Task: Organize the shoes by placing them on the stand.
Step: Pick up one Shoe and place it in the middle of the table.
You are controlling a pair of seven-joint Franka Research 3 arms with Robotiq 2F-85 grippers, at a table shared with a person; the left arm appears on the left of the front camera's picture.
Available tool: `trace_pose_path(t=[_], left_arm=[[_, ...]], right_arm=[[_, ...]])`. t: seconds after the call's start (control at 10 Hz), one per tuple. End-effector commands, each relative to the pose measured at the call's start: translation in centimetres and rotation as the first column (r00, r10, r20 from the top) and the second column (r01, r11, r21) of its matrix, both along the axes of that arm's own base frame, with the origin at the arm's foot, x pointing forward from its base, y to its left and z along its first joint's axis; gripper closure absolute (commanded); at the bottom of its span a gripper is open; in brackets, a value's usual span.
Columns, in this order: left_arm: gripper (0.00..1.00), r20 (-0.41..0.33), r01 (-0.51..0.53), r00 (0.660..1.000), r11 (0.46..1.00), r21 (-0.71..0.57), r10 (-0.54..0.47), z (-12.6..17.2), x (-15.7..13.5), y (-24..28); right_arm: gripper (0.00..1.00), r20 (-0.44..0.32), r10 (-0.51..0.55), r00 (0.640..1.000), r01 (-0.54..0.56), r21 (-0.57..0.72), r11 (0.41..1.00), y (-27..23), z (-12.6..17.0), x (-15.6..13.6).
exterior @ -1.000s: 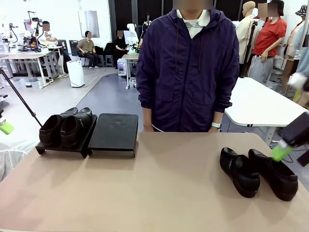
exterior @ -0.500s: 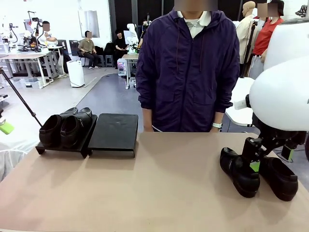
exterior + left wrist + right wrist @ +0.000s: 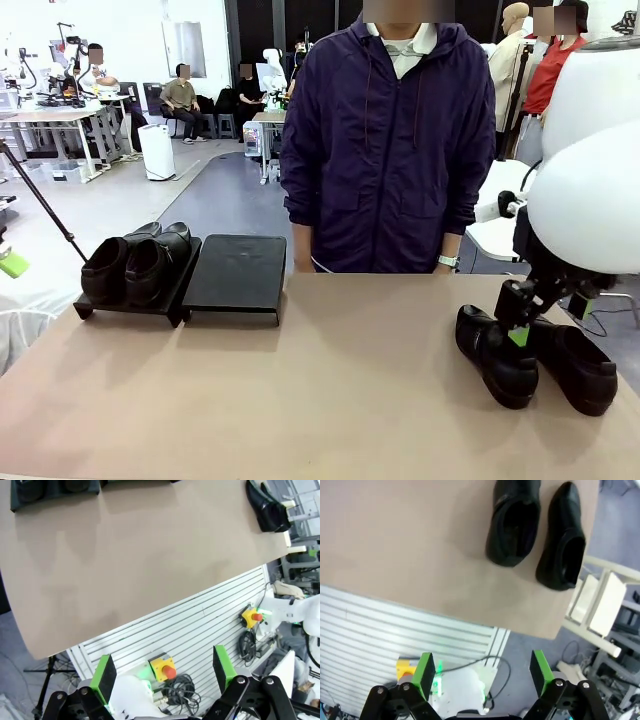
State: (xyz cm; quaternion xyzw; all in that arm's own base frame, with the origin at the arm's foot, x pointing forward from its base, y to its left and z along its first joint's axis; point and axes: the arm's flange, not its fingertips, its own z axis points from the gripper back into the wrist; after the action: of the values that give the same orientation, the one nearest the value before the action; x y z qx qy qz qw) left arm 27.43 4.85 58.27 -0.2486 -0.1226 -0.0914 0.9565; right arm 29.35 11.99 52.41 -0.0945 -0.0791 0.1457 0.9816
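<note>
Two black shoes (image 3: 130, 268) sit side by side on the left half of the stand (image 3: 235, 272), at the far left of the worktop (image 3: 330, 400). Two more shoes (image 3: 497, 355) lie on the worktop at the right. The right gripper (image 3: 482, 675) hangs close by them, jaws wide, holding nothing. The left gripper (image 3: 162, 677) is off to the left, jaws wide too. A person (image 3: 390, 140) stands at the far side.

front: between my arms, facing across the flat tan tabletop (image 3: 330, 400) | my left wrist: high, looking down over its edge | my right wrist: likewise, nearer | shared: two black leather shoes (image 3: 515, 525)
</note>
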Motion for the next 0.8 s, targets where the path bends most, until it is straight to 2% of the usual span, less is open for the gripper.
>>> trace_pose_path(t=[0.0, 0.1, 0.3, 0.5, 0.6, 0.7], left_arm=[[0.0, 0.004, 0.012, 1.0, 1.0, -0.013, -0.012, 0.1, -0.2, 0.2], [0.0, 0.004, 0.012, 1.0, 1.0, -0.013, -0.012, 0.1, -0.2, 0.2], [0.0, 0.004, 0.012, 1.0, 1.0, -0.013, -0.012, 0.1, -0.2, 0.2], [0.0, 0.004, 0.012, 1.0, 1.0, -0.013, -0.012, 0.1, -0.2, 0.2], [0.0, 0.004, 0.012, 1.0, 1.0, -0.013, -0.012, 0.1, -0.2, 0.2], [0.0, 0.004, 0.012, 1.0, 1.0, -0.013, -0.012, 0.1, -0.2, 0.2]], right_arm=[[0.0, 0.076, -0.028, 0.997, 0.023, 0.063, 0.998, -4.3, 0.5, 5.8], [0.0, 0.057, -0.106, 0.993, 0.099, 0.112, 0.989, -6.9, -0.1, 8.3], [0.0, 0.007, -0.243, 0.97, 0.237, 0.185, 0.954, -11.1, -3.5, 11.8], [0.0, -0.066, -0.25, 0.966, 0.259, 0.249, 0.933, -11.7, -6.8, 12.7], [0.0, -0.111, -0.243, 0.964, 0.265, 0.278, 0.923, -10.8, -6.7, 12.3], [0.0, -0.044, -0.272, 0.961, 0.275, 0.192, 0.942, -13.1, -6.5, 12.2]])
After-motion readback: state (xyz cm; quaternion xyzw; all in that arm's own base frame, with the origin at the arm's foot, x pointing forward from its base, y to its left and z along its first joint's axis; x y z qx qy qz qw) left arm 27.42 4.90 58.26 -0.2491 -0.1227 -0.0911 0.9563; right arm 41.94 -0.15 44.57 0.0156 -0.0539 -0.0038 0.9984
